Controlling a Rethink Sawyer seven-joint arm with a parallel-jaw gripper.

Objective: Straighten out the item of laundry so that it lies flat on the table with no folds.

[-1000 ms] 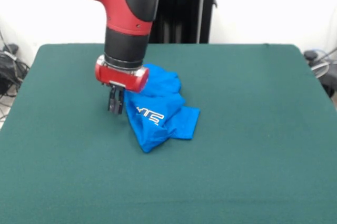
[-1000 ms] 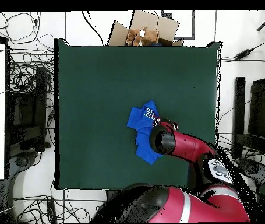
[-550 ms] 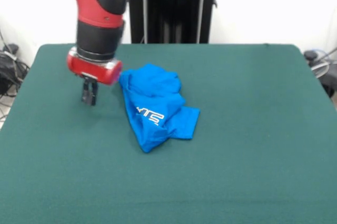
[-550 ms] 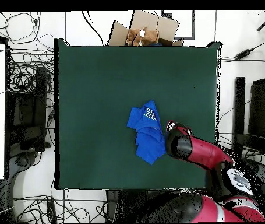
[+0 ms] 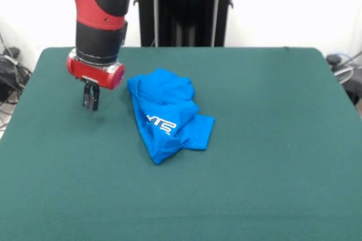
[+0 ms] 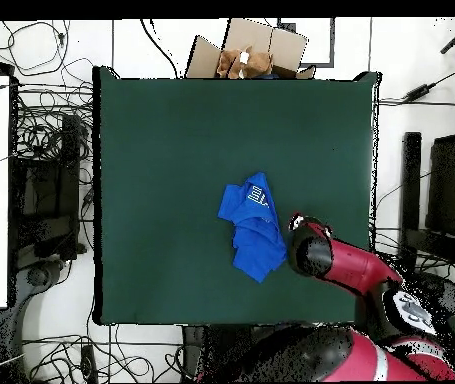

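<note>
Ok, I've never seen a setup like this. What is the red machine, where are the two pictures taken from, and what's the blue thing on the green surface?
The red and black machine is a robot arm ending in a small gripper. One picture looks across the table at the robot; the other looks straight down from above. The blue thing is a crumpled T-shirt with white lettering, lying bunched and folded near the middle. The gripper hangs beside the shirt, apart from it, holding nothing. I cannot tell whether it is open. Beyond the table's edge the view from above shows a cardboard box.
</note>
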